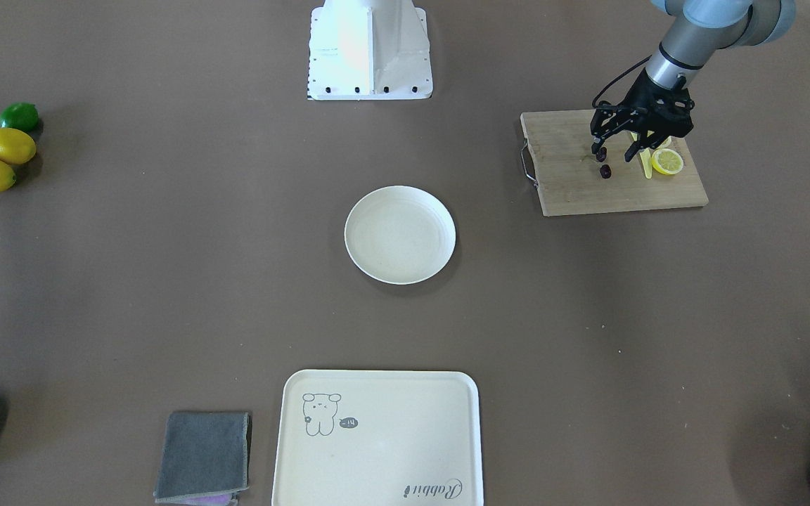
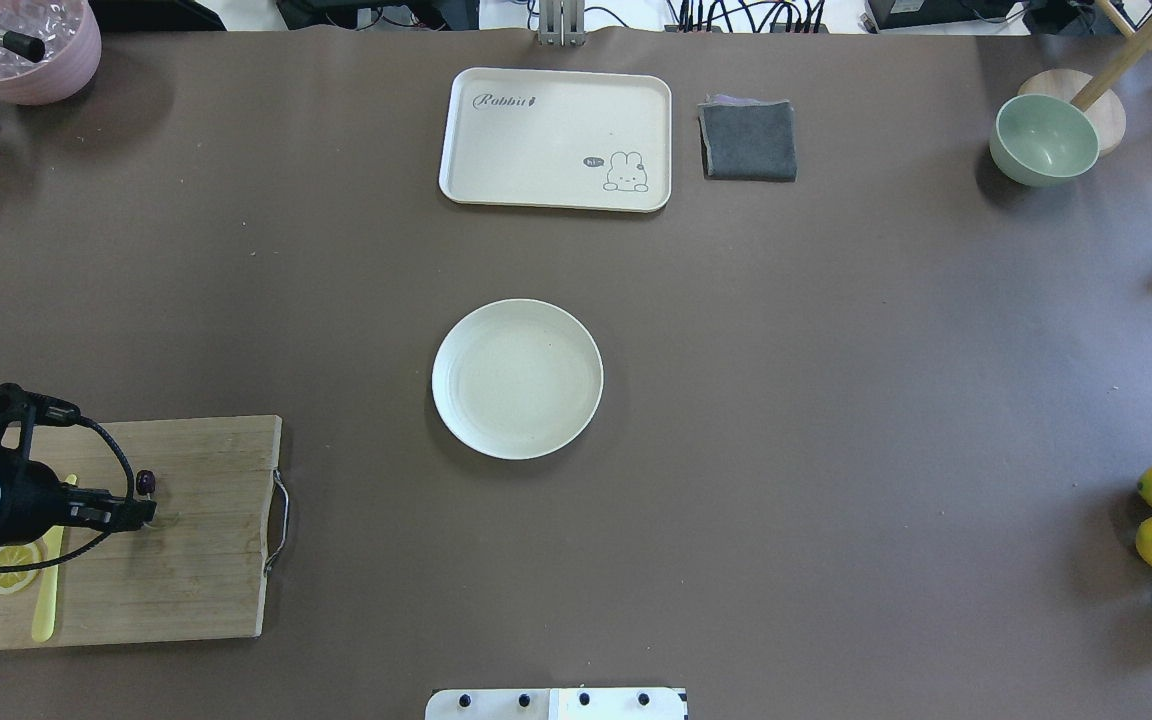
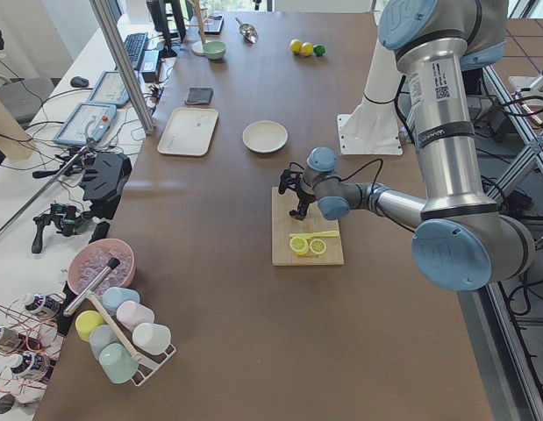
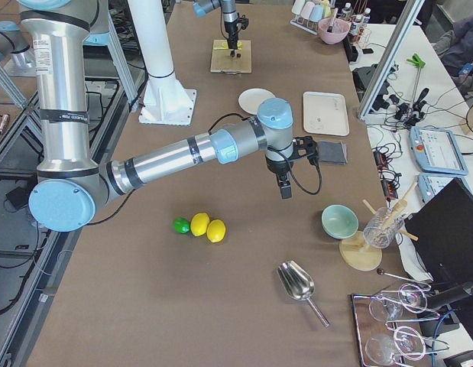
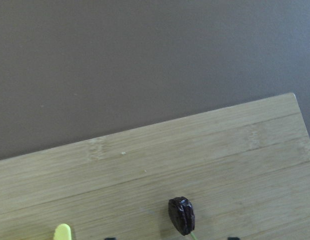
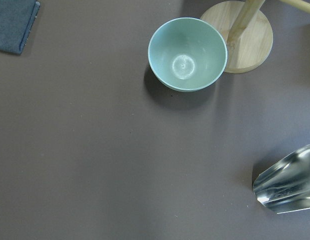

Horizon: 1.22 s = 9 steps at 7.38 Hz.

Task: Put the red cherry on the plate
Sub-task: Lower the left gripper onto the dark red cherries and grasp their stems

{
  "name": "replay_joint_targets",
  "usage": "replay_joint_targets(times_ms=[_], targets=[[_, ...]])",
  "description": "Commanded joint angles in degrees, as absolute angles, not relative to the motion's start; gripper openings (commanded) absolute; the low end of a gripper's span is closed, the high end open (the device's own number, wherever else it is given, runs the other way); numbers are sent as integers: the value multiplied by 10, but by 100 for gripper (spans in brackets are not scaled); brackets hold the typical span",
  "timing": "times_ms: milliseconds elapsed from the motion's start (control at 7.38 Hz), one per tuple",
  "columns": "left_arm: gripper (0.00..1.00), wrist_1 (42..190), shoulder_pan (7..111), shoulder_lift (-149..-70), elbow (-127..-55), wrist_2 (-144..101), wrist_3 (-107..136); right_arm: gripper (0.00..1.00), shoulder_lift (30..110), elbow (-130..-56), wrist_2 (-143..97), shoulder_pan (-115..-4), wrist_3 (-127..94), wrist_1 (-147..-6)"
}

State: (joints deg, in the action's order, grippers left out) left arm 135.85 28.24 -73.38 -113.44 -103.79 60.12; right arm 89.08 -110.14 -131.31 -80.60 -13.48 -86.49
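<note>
The pair of dark maroon cherries on a thin green stem [image 1: 606,171] lies on the pale wooden cutting board [image 1: 574,184] at the upper right of the front-facing view, beside a yellow lemon slice [image 1: 667,161]. The left hand [image 1: 616,149] hangs over them with its fingers spread apart, one cherry just beside a fingertip. The round cream-white plate [image 1: 400,235] sits mid-frame on the brown table [image 1: 166,281], well apart. The right hand [image 4: 286,188] is open.

**Robot body, itemised**
- Left arm [image 3: 446,149] and right arm [image 4: 163,162]: brushed-silver tubes, pale blue joint caps [image 3: 460,254], black rings at the joints.
- Label [image 3: 426,88]: white with black print, on the left arm's upper tube (too small to read).
- Left gripper [image 1: 616,152]: black, skeletal linkage, with a black cable [image 2: 118,450] looped to the wrist.
- Pedestal [image 1: 370,49]: white, flared foot, dark screws [image 1: 357,90] along its edge.
</note>
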Motion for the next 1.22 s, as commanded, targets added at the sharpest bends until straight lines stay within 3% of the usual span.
replay_joint_targets(times_ms=[0, 271, 542, 678, 1085], targets=[[51, 1360, 269, -733, -1130, -1034, 602, 100, 891, -1100, -1312, -806, -135, -865], [47, 1361, 260, -734, -1132, -1034, 602, 100, 891, -1100, -1312, -806, -135, -865], [7, 1367, 260, -731, -1132, -1034, 602, 100, 890, -1100, -1313, -806, -135, -865], [0, 1372, 263, -730, -1135, -1034, 601, 100, 890, -1101, -1313, -806, -135, -865], [0, 1379, 280, -752, -1149, -1039, 604, 100, 891, -1101, -1313, -807, -135, -865]])
